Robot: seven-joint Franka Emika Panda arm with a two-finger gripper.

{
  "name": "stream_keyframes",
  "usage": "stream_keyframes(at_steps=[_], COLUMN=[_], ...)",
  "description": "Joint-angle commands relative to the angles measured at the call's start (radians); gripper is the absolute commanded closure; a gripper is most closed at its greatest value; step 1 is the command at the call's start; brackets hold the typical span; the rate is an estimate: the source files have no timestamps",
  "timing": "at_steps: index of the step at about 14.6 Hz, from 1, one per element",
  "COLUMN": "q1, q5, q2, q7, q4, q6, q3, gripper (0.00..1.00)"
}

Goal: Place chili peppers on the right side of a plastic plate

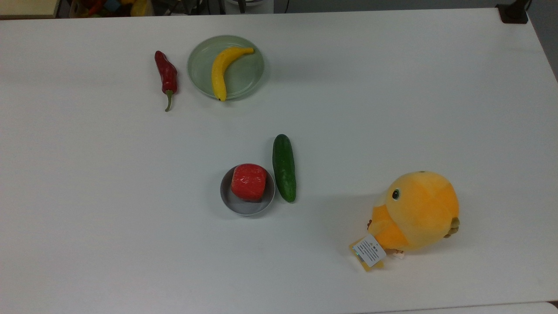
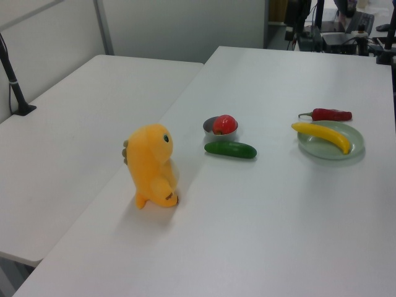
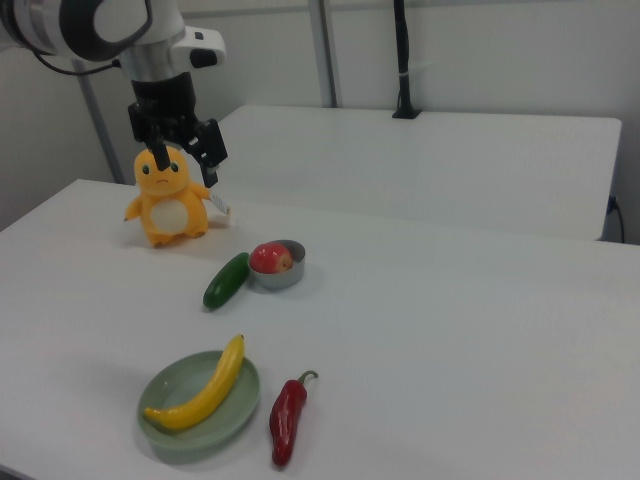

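Nearest the camera in the right view, the chili (image 3: 288, 420) is lying flat on the table (image 3: 450, 330), just beside the plastic plate (image 3: 228, 412) on the right view's right. The two are not touching. In the top view the chili (image 1: 166, 74) is sitting on the top view's left of the plate (image 1: 198, 65).

Long axis: the chili is running near-to-far in the right view, at a slant to the banana (image 3: 200, 390) resting in the plate. Its green stem is pointing away from the camera, toward the grey bowl (image 3: 290, 277).

Farther back, the cucumber (image 3: 227, 280) is lying beside that bowl, and a red fruit (image 3: 268, 257) is sitting in it.

The gripper (image 3: 188, 162) is hanging high above the table in front of the orange plush toy (image 3: 168, 195). Its fingers are spread and carrying nothing.

Key relation: the chili is lying well apart from the gripper, down and toward the near right of the right view.

Judgement: the placement is looking finished. Any regrasp would be calling for the jaws to close across the chili's width.
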Motion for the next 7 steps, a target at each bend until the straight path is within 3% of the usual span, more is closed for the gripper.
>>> stream_keyframes(at_steps=[1, 7], q1=[-0.089, -0.106], q5=[0.017, 0.017], q2=[-0.036, -0.027], q7=[-0.008, -0.013], q4=[-0.047, -0.047], q6=[-0.011, -0.010], q3=[0.079, 0.100], gripper=[0.00, 0.00])
